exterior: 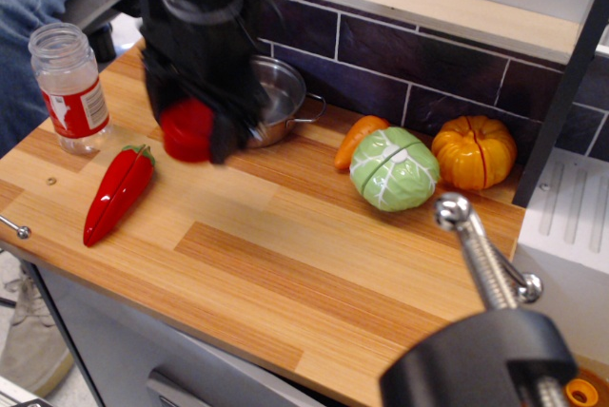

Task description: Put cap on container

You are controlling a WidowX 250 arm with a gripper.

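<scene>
The red cap (187,128) is held between the fingers of my black gripper (190,131), lifted above the wooden counter, blurred by motion. The container (68,87), a clear jar with a red-and-white label and an open threaded neck, stands upright at the far left of the counter. The gripper is to the right of the jar, a short way apart from it, and above the red chili pepper's stem end.
A long red chili pepper (116,193) lies in front of the jar. A steel pot (277,100) stands behind the gripper by the tiled wall. A carrot (356,139), cabbage (393,168) and pumpkin (473,151) sit at the right. A metal clamp (485,264) fills the foreground.
</scene>
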